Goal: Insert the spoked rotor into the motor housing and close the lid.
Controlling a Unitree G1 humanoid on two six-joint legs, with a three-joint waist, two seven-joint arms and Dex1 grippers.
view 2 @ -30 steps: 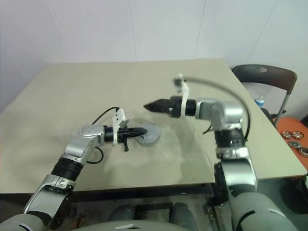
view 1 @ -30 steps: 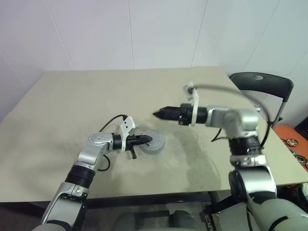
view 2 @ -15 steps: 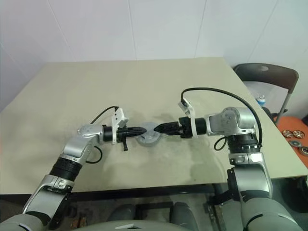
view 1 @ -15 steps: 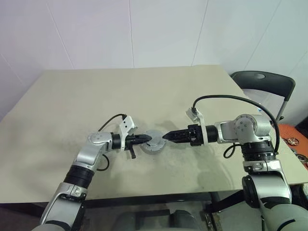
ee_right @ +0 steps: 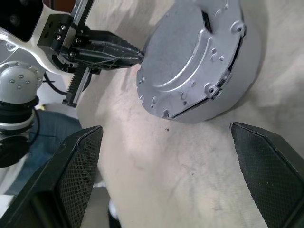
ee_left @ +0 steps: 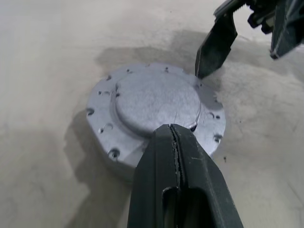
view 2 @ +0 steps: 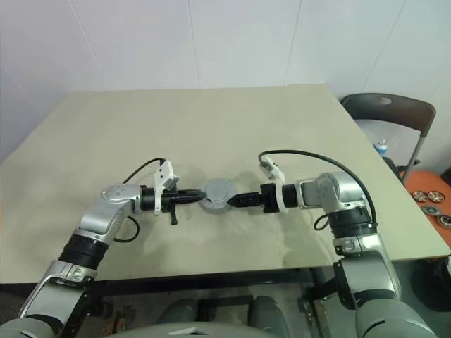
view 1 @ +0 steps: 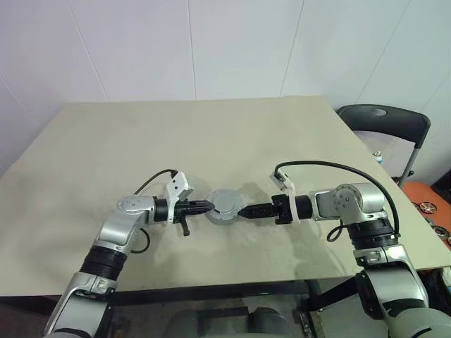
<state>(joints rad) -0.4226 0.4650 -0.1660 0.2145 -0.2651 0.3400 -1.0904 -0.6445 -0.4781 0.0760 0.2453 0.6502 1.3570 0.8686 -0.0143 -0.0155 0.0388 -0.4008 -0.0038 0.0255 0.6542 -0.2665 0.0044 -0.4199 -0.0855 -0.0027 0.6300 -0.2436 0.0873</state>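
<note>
Left wrist view: left gripper point(ee_left: 175, 130) pressed together, tips resting against the near edge of the lid point(ee_left: 156, 97). Right gripper point(view 1: 243, 210) spread wide, with one finger point(ee_left: 216, 45) poised at the far edge of that lid and the black pads standing well apart on either side in the right wrist view. Lid seated flat atop the motor housing point(ee_right: 228, 90), a thin dark seam visible between them. Housing sitting on the beige table point(view 1: 141, 141), directly between both grippers. Beyond the table's right corner, a dark folding chair point(view 1: 387, 123).
</note>
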